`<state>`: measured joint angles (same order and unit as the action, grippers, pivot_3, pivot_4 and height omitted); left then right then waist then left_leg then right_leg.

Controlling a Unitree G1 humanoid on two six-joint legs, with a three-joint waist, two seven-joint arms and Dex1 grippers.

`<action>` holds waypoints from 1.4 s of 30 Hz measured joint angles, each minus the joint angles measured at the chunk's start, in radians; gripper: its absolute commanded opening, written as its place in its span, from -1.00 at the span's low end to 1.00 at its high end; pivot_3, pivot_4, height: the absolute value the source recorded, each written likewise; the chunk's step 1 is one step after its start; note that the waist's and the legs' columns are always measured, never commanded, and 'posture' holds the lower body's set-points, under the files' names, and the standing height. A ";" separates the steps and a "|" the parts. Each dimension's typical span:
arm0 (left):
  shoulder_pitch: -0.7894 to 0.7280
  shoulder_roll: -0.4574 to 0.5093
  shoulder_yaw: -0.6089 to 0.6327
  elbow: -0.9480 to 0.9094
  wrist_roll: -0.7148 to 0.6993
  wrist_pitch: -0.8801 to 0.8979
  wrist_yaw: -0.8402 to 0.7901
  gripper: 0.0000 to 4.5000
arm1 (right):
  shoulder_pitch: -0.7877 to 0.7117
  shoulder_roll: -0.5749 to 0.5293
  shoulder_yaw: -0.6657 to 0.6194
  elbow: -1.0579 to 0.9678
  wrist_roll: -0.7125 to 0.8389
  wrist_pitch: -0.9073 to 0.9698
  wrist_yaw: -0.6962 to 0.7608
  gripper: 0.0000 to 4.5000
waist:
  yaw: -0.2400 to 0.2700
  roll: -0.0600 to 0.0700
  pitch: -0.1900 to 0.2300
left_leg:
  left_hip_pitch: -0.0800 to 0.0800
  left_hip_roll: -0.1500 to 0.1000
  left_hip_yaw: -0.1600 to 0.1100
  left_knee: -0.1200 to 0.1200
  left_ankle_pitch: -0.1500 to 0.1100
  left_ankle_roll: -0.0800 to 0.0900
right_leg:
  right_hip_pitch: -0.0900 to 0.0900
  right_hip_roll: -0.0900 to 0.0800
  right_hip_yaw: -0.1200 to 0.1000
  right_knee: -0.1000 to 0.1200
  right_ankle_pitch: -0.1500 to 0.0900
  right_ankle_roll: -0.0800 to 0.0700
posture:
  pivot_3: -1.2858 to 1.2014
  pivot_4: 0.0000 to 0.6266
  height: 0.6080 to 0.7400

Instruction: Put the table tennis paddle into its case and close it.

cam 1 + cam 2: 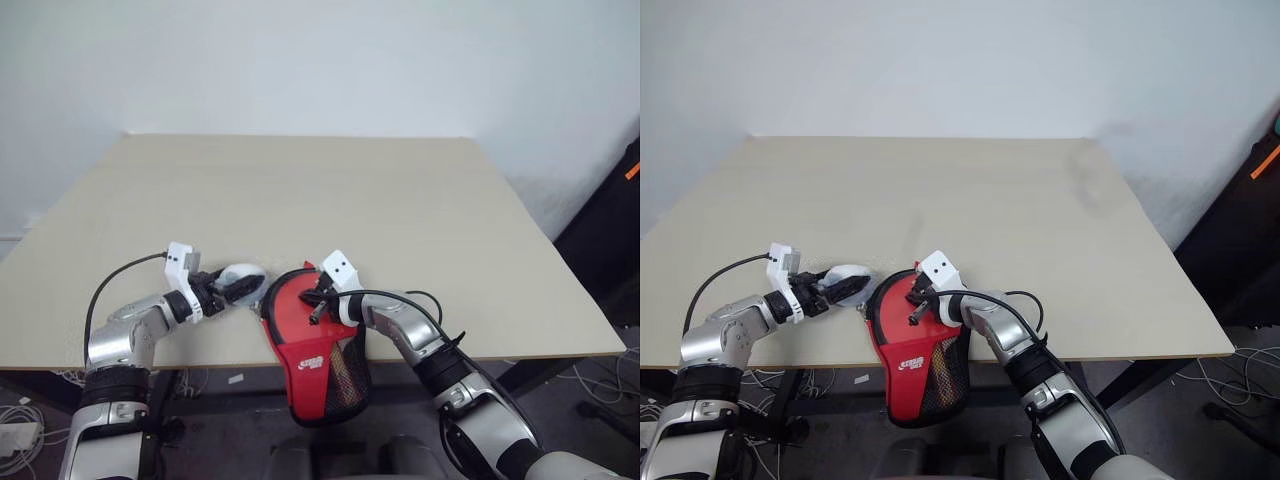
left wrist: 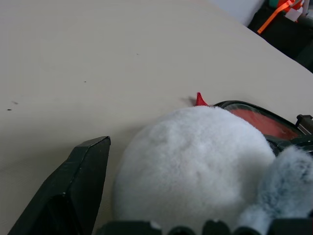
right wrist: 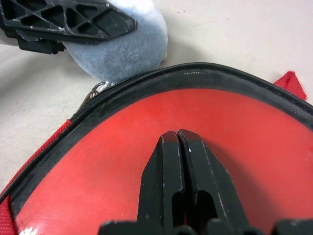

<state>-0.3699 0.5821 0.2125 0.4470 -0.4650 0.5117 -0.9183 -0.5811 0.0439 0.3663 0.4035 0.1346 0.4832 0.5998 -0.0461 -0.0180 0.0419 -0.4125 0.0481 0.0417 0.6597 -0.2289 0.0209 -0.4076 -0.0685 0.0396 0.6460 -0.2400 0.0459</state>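
2 hands are in my head views, both low at the near edge of the counter (image 1: 420, 210). My right hand (image 1: 318, 308) has its fingers (image 3: 182, 166) pressed flat together with nothing between them, and their tips rest on the red front of the table tennis paddle's case. The case's black zipper rim curves round that red front. The case lies at the counter's near edge, round end on the surface, while its narrow end with the white logo and mesh pocket hangs over the edge toward me.

My left hand (image 1: 232, 286) is spread wide, just to the left of the case. Between its fingers sits a fluffy grey-blue pompom tag (image 2: 195, 161); in the left wrist view 1 black finger (image 2: 73, 191) stands beside the fluff with a sliver of counter showing between them, and I cannot tell whether the other finger touches it. In the right wrist view the tag lies right against the zipper rim, with a small metal zip pull (image 3: 95, 92) showing where they meet. A red fabric corner (image 2: 200, 100) of the case pokes up beyond the tag.
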 measured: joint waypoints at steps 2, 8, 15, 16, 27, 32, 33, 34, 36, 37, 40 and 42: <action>0.000 0.000 0.000 0.000 0.000 0.000 0.002 1.00 | 0.000 0.000 0.000 0.000 0.000 0.000 0.000 -0.98 | 0.000 0.000 0.000 | 0.000 0.000 0.000 0.000 0.000 0.000 | 0.000 0.000 0.000 0.000 0.000 0.000 | 0.03 -1.00 1.00; 0.004 -0.020 0.002 -0.001 -0.006 0.001 0.016 1.00 | 0.000 0.001 0.000 0.000 -0.001 0.001 0.000 -0.98 | 0.000 0.000 0.000 | 0.000 0.000 0.000 0.000 0.000 0.000 | 0.000 0.000 0.000 0.000 0.000 0.000 | 0.03 -1.00 1.00; 0.010 -0.030 0.011 -0.006 -0.028 0.032 0.014 0.27 | 0.000 0.003 -0.001 0.000 -0.012 0.002 0.000 -1.00 | 0.000 0.000 0.000 | 0.000 0.000 0.000 0.000 0.000 0.000 | 0.000 0.000 0.000 0.000 0.000 0.000 | 0.03 -1.00 1.00; 0.011 -0.030 0.012 -0.006 -0.029 0.039 0.014 0.10 | 0.000 0.004 -0.001 0.000 -0.014 0.002 0.000 -1.00 | 0.000 0.000 0.000 | 0.000 0.000 0.000 0.000 0.000 0.000 | 0.000 0.000 0.000 0.000 0.000 0.000 | 0.03 -1.00 1.00; 0.013 -0.034 0.031 -0.005 -0.051 0.065 0.019 -0.78 | 0.000 0.009 -0.004 0.000 -0.018 0.007 0.000 -1.00 | -0.003 0.000 0.000 | 0.000 0.000 0.000 0.000 0.000 0.000 | 0.000 0.000 0.000 0.000 0.000 0.000 | 0.03 -1.00 1.00; -0.009 -0.049 0.031 0.016 -0.026 0.025 0.051 -0.78 | 0.000 0.009 -0.006 -0.001 -0.018 0.010 0.004 -1.00 | -0.003 0.000 0.000 | 0.000 0.000 -0.001 0.000 -0.001 -0.002 | 0.000 0.000 0.000 0.000 0.000 0.000 | 0.03 -1.00 1.00; -0.022 -0.050 0.030 0.028 -0.018 0.018 0.059 -0.78 | 0.000 0.009 -0.006 -0.001 -0.019 0.010 0.006 -1.00 | -0.003 0.000 0.000 | 0.000 0.000 -0.001 0.000 -0.001 -0.002 | 0.000 0.000 -0.001 0.000 0.000 0.000 | 0.03 -1.00 1.00; -0.038 -0.051 0.028 0.044 -0.011 0.012 0.065 -0.78 | 0.000 0.009 -0.006 -0.001 -0.019 0.010 0.007 -1.00 | -0.003 0.000 0.000 | 0.000 0.000 -0.001 0.000 -0.001 -0.002 | 0.000 0.000 -0.001 0.000 0.000 0.000 | 0.03 -1.00 1.00; -0.061 -0.053 0.021 0.067 0.003 0.004 0.068 -0.78 | 0.000 0.010 -0.005 -0.001 -0.020 0.010 0.008 -1.00 | -0.003 0.000 0.000 | 0.000 0.000 -0.001 0.000 0.000 0.000 | 0.001 0.000 0.000 0.000 0.000 0.000 | 0.03 -1.00 1.00; -0.069 -0.055 0.018 0.075 0.009 -0.001 0.069 -0.78 | 0.000 0.010 -0.005 -0.001 -0.020 0.010 0.009 -1.00 | -0.004 0.000 0.000 | 0.000 0.000 -0.001 0.000 0.000 0.000 | 0.001 0.000 0.000 0.000 0.000 0.000 | 0.03 -1.00 1.00; -0.107 -0.065 0.008 0.127 0.032 -0.028 0.074 -0.78 | 0.000 0.010 -0.005 -0.001 -0.020 0.011 0.009 -1.00 | -0.003 0.000 0.000 | 0.000 0.000 -0.001 0.000 0.001 -0.001 | 0.001 0.000 -0.001 0.000 0.000 0.000 | 0.03 -1.00 1.00; -0.142 -0.072 0.005 0.164 0.050 -0.051 0.084 -0.78 | 0.000 0.010 -0.005 -0.001 -0.020 0.011 0.010 -1.00 | -0.003 0.000 0.000 | 0.000 0.000 -0.001 0.000 0.001 -0.001 | 0.001 0.000 -0.001 0.000 0.000 0.000 | 0.03 -1.00 1.00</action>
<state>-0.5119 0.5098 0.2173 0.6111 -0.4151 0.4609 -0.8338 -0.5810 0.0542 0.3616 0.4024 0.1142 0.4943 0.6096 -0.0492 -0.0183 0.0415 -0.4123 0.0480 0.0405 0.6599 -0.2282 0.0199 -0.4067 -0.0681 0.0386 0.6463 -0.2399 0.0459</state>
